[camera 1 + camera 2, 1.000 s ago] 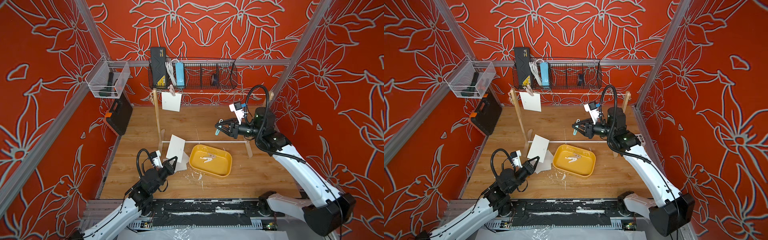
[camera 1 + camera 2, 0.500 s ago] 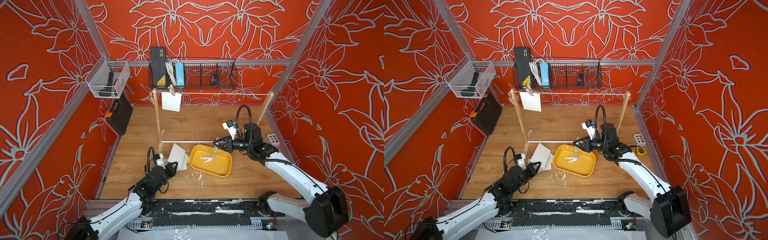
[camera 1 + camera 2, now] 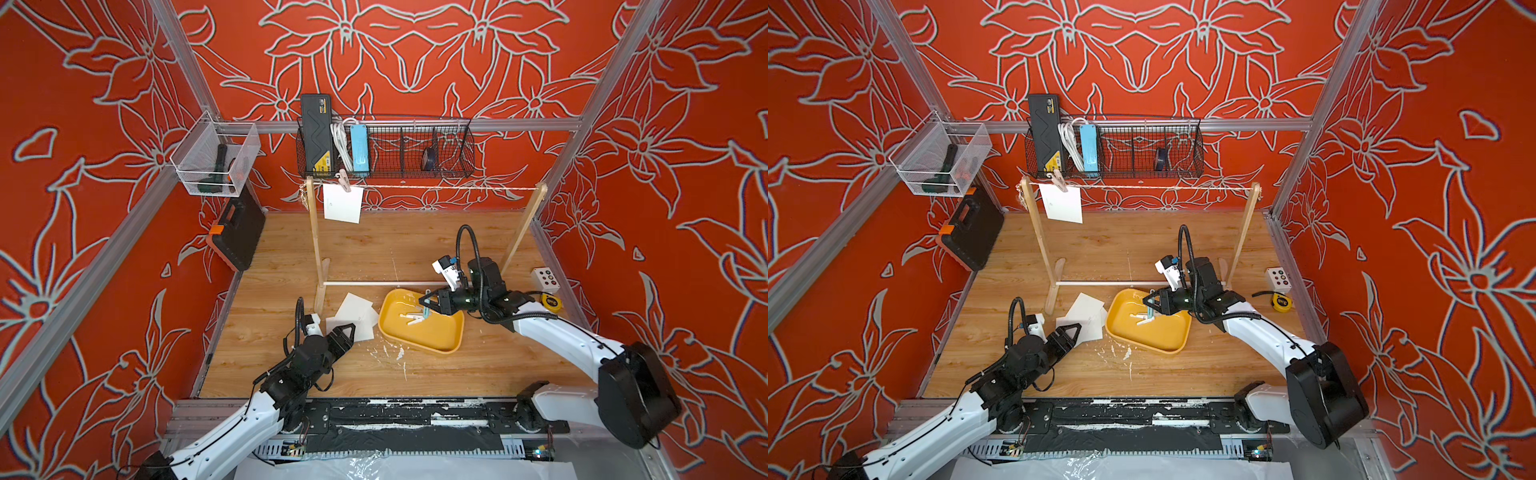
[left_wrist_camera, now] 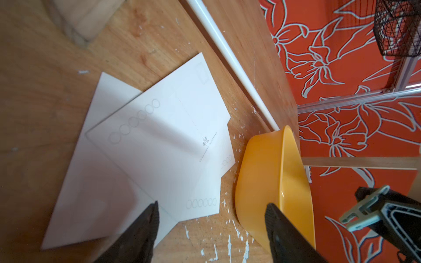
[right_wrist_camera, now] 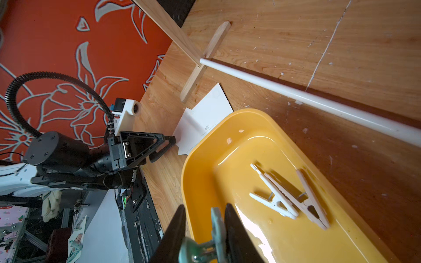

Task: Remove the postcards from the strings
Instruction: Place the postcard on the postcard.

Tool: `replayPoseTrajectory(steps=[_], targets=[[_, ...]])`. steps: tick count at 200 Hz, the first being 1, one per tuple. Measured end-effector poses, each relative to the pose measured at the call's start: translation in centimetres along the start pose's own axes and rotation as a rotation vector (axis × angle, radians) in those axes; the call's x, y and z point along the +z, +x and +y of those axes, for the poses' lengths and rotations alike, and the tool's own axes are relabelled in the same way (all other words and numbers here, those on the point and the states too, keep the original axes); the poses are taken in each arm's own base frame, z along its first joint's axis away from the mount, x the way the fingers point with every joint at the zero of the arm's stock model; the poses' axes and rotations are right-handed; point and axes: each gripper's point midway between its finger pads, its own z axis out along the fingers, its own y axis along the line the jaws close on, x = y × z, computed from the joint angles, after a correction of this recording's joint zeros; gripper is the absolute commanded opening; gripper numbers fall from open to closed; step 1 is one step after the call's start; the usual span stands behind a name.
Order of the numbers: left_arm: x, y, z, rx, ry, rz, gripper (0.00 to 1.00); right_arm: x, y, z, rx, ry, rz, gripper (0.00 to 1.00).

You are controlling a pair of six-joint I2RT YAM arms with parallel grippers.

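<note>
One postcard (image 3: pixel 343 203) hangs on the string (image 3: pixel 436 188), close to the wooden post (image 3: pixel 314 241) on my left side. A pink clothespin (image 3: pixel 343 179) pinches its top edge, and that is why it does not fall. The rest of the string is bare.

The other cards are down on the desk (image 3: pixel 374 257). They make a loose pile of postcards (image 4: pixel 159 141), three as far as I can tell, lying flat and crossing over each other. The pile sits by the foot of that post, just beside the yellow tray (image 3: pixel 419 347).

My left end effector (image 4: pixel 211 205) is spread wide with nothing in it. It hovers low over the near corner of the pile. Wide like this, it grips no card, so the pile lies free.

My right end effector (image 5: pixel 206 208) is squeezed on a green clothespin (image 5: pixel 216 223). I hold it over the tray, where one white and one pale pink clothespin lie. I think the tray is for the pins, so they stay apart from the cards. This one should drop in next.

Then one card is left. Its pink pin must be pinched open, and the card held so it does not flutter away.
</note>
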Motion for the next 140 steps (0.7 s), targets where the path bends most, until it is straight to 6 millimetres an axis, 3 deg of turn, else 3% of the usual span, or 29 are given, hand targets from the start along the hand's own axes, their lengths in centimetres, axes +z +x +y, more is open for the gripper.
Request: replayPoseTrajectory(steps=[36, 71, 111, 140], targets=[[-0.1, 0.5, 0.3, -0.02, -0.02, 0.034, 0.86, 1.1, 1.1, -1.8, 0.013, 0.046, 0.031, 0.33], [-0.3, 1.1, -0.4, -0.021, 0.001, 0.072, 0.84, 2.0, 2.5, -3.2, 0.032, 0.088, 0.069, 0.37], [-0.8, 0.3, -3.6, -0.015, 0.141, 0.048, 0.81, 2.2, 2.9, -4.1, 0.021, 0.126, 0.08, 0.64], [-1.1, -0.5, -5.9, -0.019, 0.235, 0.026, 0.8, 1.7, 2.8, -4.1, 0.001, 0.153, 0.078, 0.67]])
